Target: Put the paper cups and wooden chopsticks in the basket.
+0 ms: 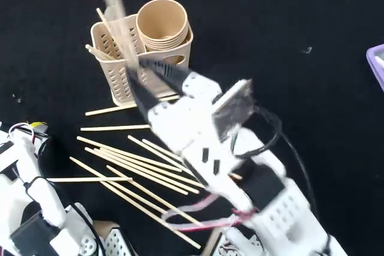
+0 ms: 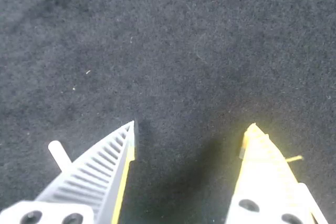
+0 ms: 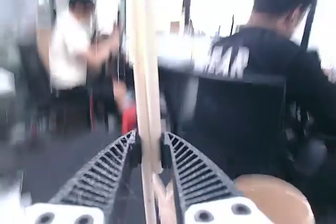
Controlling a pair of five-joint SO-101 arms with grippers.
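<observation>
A beige slotted basket (image 1: 123, 79) stands at the back left of the black table, with a stack of paper cups (image 1: 162, 23) in its right compartment and a few wooden chopsticks (image 1: 101, 51) leaning in its left one. My right gripper (image 1: 139, 75) hovers at the basket's front, shut on a pair of chopsticks (image 1: 116, 10) that point up and away; in the right wrist view the held chopsticks (image 3: 142, 77) run between the fingers (image 3: 173, 153). Several loose chopsticks (image 1: 135, 160) lie scattered in front. My left gripper (image 2: 191, 132) is open over bare black cloth at the near left.
A purple container edge (image 1: 376, 63) shows at the far right. The left arm's body (image 1: 36, 208) sits at the near left corner, beside the loose sticks. The cup rim (image 3: 275, 198) shows close to the right gripper.
</observation>
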